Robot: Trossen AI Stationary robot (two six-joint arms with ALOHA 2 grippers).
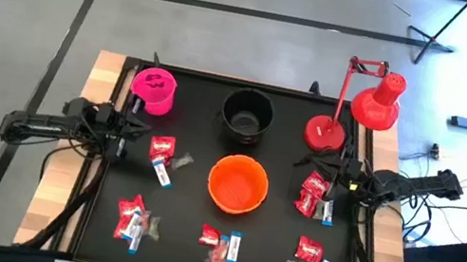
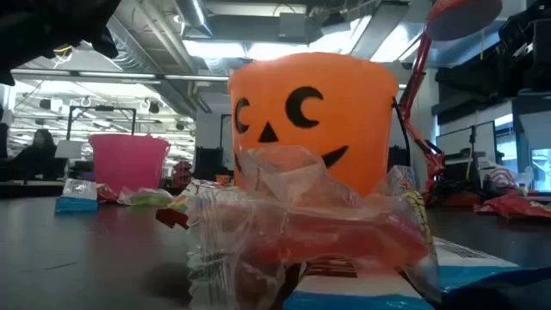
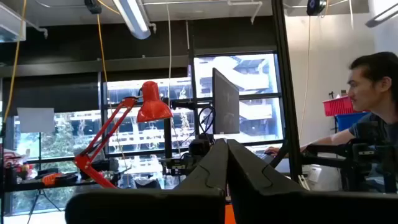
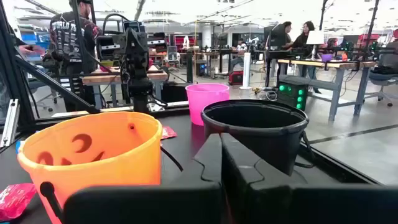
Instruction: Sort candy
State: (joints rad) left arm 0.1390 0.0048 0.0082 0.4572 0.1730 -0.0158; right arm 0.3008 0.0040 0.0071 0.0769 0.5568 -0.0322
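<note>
Three buckets are shown — pink [image 1: 155,90], black [image 1: 247,114], orange [image 1: 238,184], all seen empty — with candy [image 1: 162,151] scattered around them, lamp [image 1: 377,100] beside, both closed grippers — left [image 1: 127,121], right [image 1: 340,181] — at the table's edges.

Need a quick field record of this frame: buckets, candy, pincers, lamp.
buckets: pink bucket back left, black bucket back centre, orange bucket mid-table; nothing visible inside any
candy: candy in loose clusters on the black mat, none sorted
left pincer: left pincer shut, at left edge, holding nothing
right pincer: right pincer shut, at right edge, holding nothing
lamp: red desk lamp, back right
</note>
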